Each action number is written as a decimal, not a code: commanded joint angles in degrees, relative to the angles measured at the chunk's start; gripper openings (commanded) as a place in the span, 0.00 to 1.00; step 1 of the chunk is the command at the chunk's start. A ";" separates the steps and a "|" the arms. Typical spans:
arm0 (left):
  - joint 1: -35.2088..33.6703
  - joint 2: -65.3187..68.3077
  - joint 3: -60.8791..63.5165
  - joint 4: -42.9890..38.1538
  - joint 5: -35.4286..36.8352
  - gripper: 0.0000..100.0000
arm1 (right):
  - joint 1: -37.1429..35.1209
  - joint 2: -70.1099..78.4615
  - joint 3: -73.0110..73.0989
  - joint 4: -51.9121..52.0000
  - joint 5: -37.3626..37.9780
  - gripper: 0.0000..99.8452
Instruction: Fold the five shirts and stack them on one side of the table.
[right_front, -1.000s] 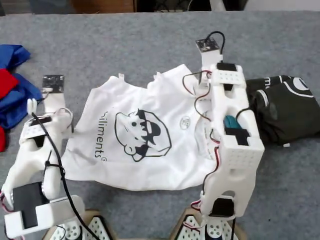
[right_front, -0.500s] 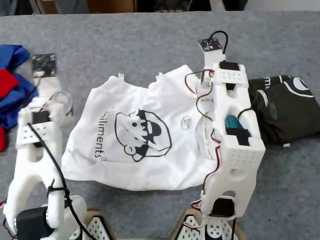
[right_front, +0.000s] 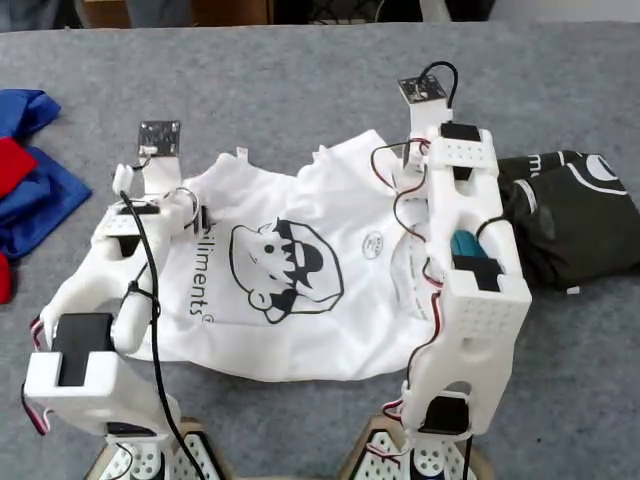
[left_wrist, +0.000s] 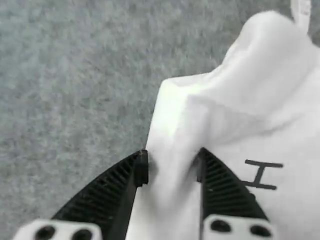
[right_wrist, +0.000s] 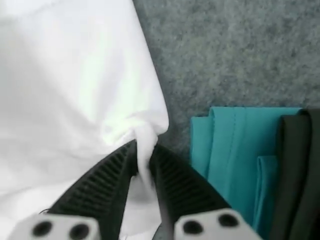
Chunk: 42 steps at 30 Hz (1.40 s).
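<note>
A white shirt (right_front: 300, 290) with a cartoon face print lies spread out in the middle of the grey table. At its left sleeve edge sits my left gripper (right_front: 192, 215). In the left wrist view the left gripper (left_wrist: 171, 162) has a raised ridge of the white shirt (left_wrist: 240, 100) between its open black fingers (left_wrist: 141, 167). My right arm (right_front: 465, 250) stretches over the shirt's right side. My right gripper (right_wrist: 142, 145) is shut, pinching a thin fold at the edge of the white shirt (right_wrist: 75, 75).
A folded black shirt (right_front: 570, 215) lies at the right, with a teal shirt (right_wrist: 225, 140) stacked under the black one (right_wrist: 297, 165), close to the right gripper. A heap of blue cloth (right_front: 40, 190) and red cloth (right_front: 12, 165) lies at the left edge.
My left arm swung from the table's left side rightward onto the shirt's left sleeve edge. The right arm and shirt stayed nearly still.
</note>
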<state>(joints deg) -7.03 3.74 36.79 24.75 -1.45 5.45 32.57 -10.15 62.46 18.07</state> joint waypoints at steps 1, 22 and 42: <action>-2.42 -0.97 -3.65 2.02 -1.05 0.03 | 0.97 -1.63 -2.24 0.09 0.44 0.02; -14.55 -34.55 20.18 9.41 -5.45 0.03 | -6.42 -15.34 9.89 6.77 0.44 0.02; -8.92 -6.15 -2.86 3.96 -1.67 0.21 | -4.75 -24.40 22.64 -1.58 3.25 0.17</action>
<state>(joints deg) -16.53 -12.70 39.43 32.22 -1.71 0.35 8.40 12.88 61.76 20.44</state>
